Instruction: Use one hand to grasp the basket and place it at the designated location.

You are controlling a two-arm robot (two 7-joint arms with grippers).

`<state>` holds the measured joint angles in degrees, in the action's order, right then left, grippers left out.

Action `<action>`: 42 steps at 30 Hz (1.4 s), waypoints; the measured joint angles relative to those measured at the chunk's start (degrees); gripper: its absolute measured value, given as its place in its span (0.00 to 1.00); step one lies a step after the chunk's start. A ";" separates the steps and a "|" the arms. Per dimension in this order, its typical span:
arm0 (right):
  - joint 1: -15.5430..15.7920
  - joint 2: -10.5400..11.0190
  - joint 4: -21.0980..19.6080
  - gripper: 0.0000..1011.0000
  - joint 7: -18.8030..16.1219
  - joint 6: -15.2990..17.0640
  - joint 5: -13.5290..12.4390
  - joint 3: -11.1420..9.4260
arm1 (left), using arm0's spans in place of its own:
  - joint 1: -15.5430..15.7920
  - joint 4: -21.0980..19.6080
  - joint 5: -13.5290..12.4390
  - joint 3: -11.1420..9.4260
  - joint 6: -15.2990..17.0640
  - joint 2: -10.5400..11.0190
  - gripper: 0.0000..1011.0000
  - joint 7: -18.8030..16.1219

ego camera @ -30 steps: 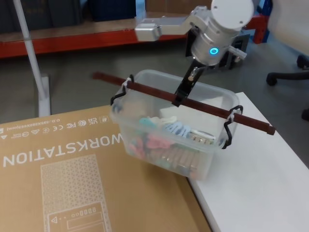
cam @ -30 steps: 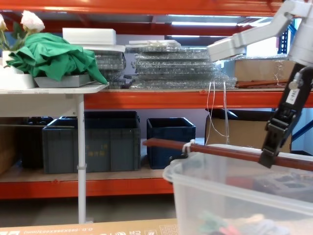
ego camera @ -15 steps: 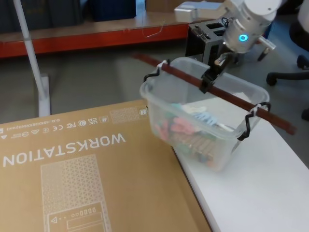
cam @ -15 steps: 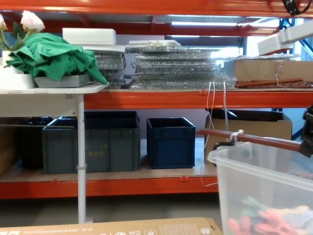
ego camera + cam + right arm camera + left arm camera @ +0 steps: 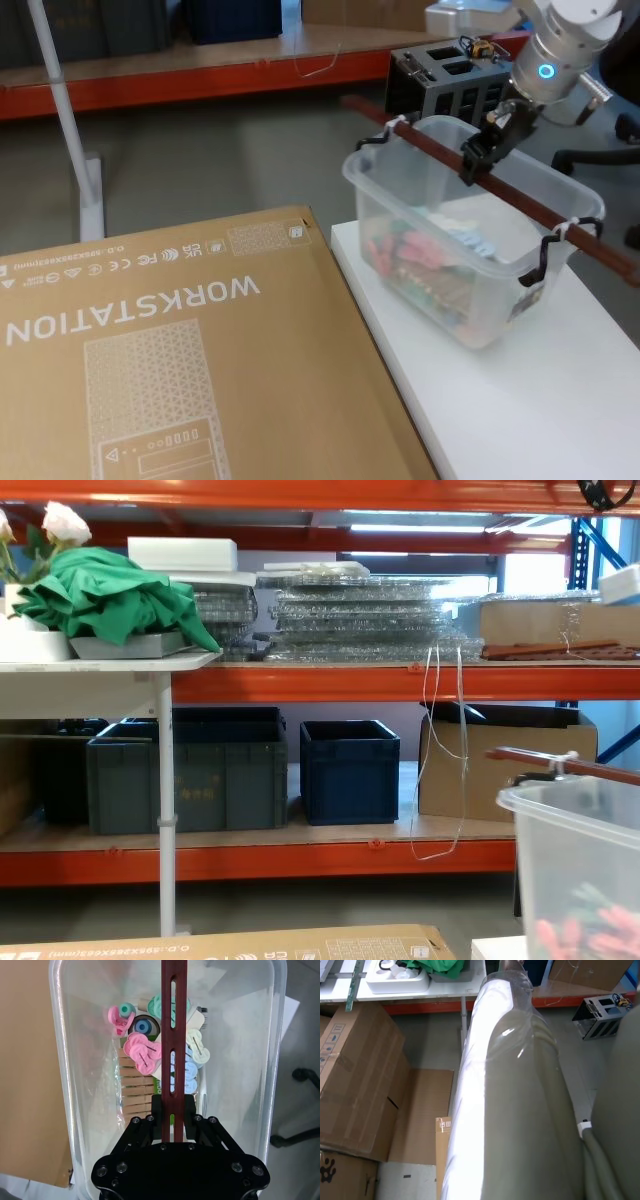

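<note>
right gripper: clamped on the handle, one black finger on each side of the bar, jaws closing across its width; the wrist view confirms the bar runs straight out from between the fingers.

grip point sits roughly midway between the two white zip ties, so the load should hang fairly balanced (my read).

basket hangs directly below the hand, tipped a little, over the far left part of the white table; can't tell whether its base touches the top or floats just above it.

contents: coloured pegs and wooden clothespins piled in the bottom; loose, will slide if the tub tips more.

key geometry: the handle's long axis runs diagonally in the head view, far-left to near-right, overhanging the rim at both ends; the near-right end pokes out past the table edge; any yaw of the wrist swings those ends wide; the grey metal box sits just behind the far end.

cardboard box lies beside the table on the robot's left, apart from the basket.

the basket is on the robot's right side, so the right arm is the nearer one and has it; left arm idle, its wrist camera looks down along a pale wrapped link at floor and cartons.

no drop spot marked that I can see; the lowering step looks close.
</note>
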<state>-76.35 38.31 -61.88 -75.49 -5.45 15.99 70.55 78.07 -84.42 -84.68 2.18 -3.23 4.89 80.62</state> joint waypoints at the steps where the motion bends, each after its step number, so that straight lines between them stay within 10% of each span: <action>1: 0.06 0.09 0.24 0.24 -0.06 0.35 0.10 -0.08 | 0.00 0.00 0.01 -0.03 0.00 0.00 0.00 0.00; 22: 2.52 3.97 3.35 0.24 0.02 8.57 1.86 -3.36 | 0.00 0.00 0.00 -0.01 0.00 0.00 0.00 0.00; 42: 6.01 4.69 4.75 0.24 1.41 9.71 0.94 -6.86 | 0.00 0.00 0.00 -0.01 0.00 0.00 0.00 0.00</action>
<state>-70.34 43.01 -57.13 -74.08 4.26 16.93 63.69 78.07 -84.42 -84.68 2.17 -3.23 4.89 80.62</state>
